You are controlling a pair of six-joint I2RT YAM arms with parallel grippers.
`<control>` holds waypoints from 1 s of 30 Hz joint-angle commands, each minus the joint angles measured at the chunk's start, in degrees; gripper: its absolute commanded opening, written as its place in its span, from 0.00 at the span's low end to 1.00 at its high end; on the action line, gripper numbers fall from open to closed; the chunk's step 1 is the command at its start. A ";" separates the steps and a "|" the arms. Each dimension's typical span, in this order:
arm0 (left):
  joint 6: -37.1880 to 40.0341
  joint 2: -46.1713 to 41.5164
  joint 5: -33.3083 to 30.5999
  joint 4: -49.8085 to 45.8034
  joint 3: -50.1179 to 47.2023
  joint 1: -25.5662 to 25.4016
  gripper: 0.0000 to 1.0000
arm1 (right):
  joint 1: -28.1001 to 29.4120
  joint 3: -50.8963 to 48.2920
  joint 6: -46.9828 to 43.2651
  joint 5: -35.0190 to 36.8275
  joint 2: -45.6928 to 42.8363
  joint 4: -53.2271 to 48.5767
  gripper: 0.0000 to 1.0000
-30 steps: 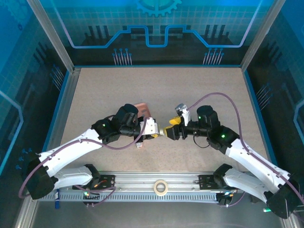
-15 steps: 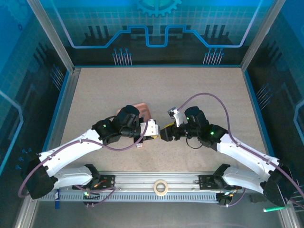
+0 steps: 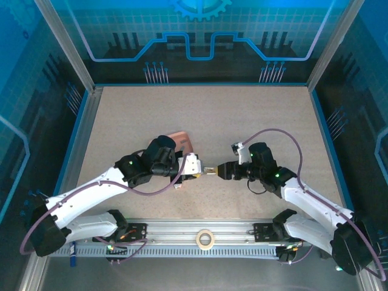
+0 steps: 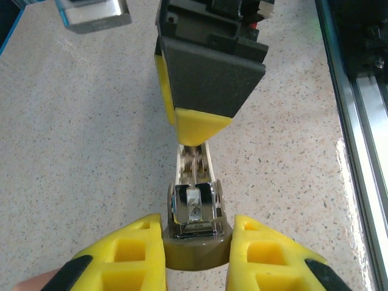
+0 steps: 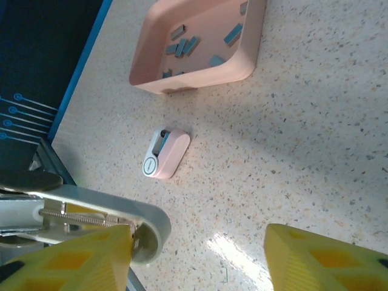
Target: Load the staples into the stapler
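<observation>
Grey metal staples [image 5: 190,44] lie in the pink tray [image 5: 200,76], at eleven o'clock from the stapler [image 4: 194,212] in the top view. I judge them light, stiff and easily snapped; pinch one strip across its long sides. The left gripper [image 4: 197,248] is clamped on the stapler's base; the right gripper [image 5: 194,260] stands half open, holding nothing.

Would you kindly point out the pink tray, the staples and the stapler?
pink tray [image 5: 206,77]: right wrist view, on its near wall.
staples [image 5: 189,45]: right wrist view, on a strip inside the tray.
stapler [image 4: 193,209]: left wrist view, on its chrome head.
</observation>
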 commanded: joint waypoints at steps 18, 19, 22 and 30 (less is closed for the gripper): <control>-19.34 -4.34 -8.43 50.71 -18.34 -2.49 0.00 | -0.40 -3.45 26.26 3.45 -8.79 20.39 0.68; -19.23 -4.55 -8.35 51.56 -18.84 -2.70 0.00 | -0.14 -3.24 26.44 3.99 -8.27 22.42 0.67; -19.34 -5.21 -7.65 54.15 -20.14 -2.85 0.00 | 0.17 -3.59 27.56 4.20 -6.47 26.16 0.63; -19.18 -5.84 -8.53 53.15 -20.60 -2.94 0.00 | 0.60 -2.56 27.11 1.70 -4.30 32.04 0.31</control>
